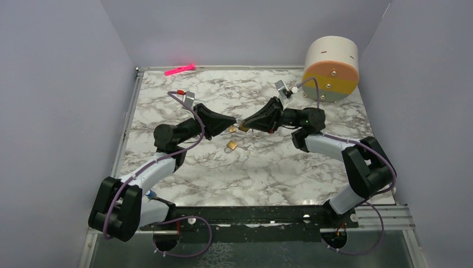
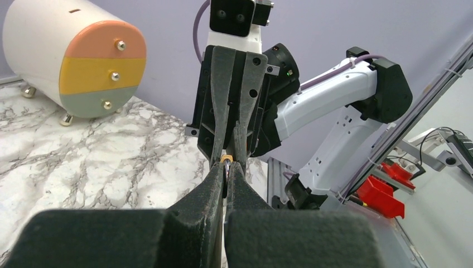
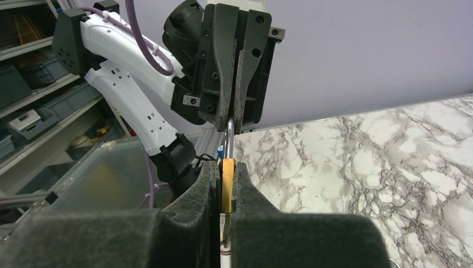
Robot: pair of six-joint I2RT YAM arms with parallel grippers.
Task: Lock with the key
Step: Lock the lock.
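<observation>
My two grippers meet tip to tip over the middle of the marble table [image 1: 184, 173]. My right gripper [image 1: 245, 124] [image 3: 227, 165] is shut on a small brass padlock [image 3: 227, 187] [image 1: 244, 128], held edge-on. The padlock's silver shackle [image 3: 228, 137] runs up into my left gripper [image 1: 233, 121] [image 2: 226, 166], which is shut on it. A thin silver piece that looks like the key [image 3: 225, 231] sticks out of the padlock's bottom, deep between my right fingers. Two other brass padlocks lie on the table, one [image 1: 231, 146] nearer and one [image 1: 231, 129] under the left fingertips.
A white drum with a pink, yellow and green face [image 1: 331, 68] [image 2: 78, 58] stands at the back right. A pink marker [image 1: 179, 70] lies at the back left edge. Grey walls enclose three sides. A black rail [image 1: 268, 215] runs along the near edge.
</observation>
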